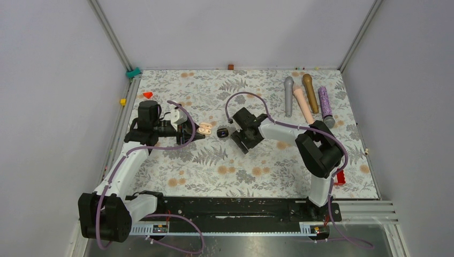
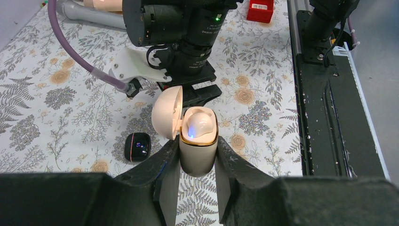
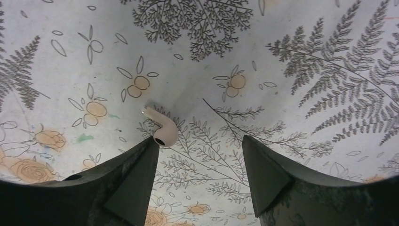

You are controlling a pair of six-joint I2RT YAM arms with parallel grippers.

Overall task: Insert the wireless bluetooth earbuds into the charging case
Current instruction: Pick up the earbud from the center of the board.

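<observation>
Left gripper pinches the rounded cream plastic charging case, lid open, at frame centre. Right gripper stands spread over the floral cloth; the pale cream earbud lies left of centre. You are likely at pickup: centre over it, descend, close.

We see a desk printed with ferns and flowers. On it lie a pale earbud, a small black case with a lit display, a red wedge far left, and far right, side by side, a grey rod, a pale-pink rod, a golden-brown rod and a glittery purple rod.
</observation>
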